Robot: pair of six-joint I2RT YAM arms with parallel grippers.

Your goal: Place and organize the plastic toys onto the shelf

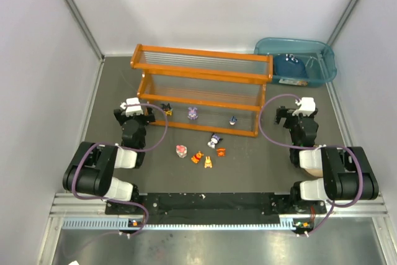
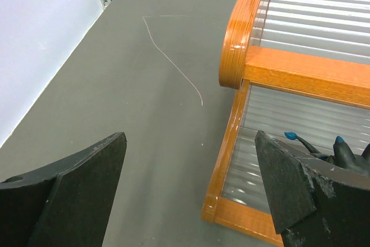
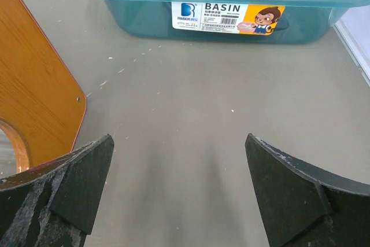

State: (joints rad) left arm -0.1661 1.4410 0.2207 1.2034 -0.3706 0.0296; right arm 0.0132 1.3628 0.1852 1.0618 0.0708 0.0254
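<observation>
The shelf [image 1: 198,76] stands across the far middle of the counter [image 1: 161,175], its lowest tier facing the arms. A teal bin [image 1: 322,69] sits behind its right end.

Both arms reach forward at the shelf's two ends. The left tool [image 1: 133,113] is spread wide and holds nothing; the right tool [image 1: 294,116] is spread the same and is also bare.

Three toys are on the bottom tier: a dark one [image 1: 166,109], a purple one [image 1: 193,113] and a blue one [image 1: 233,120]. Five more lie loose on the counter before the shelf, from a pink toy [image 1: 180,151] to an orange one [image 1: 221,151]. This cluster lies between the arms and closer to the bases than either tool. The pink toy is nearer the left tool, so I judge that arm must draw back and inward to reach it.

Neither wrist view shows the loose toys. They are too small overhead to tell their long axes.
</observation>
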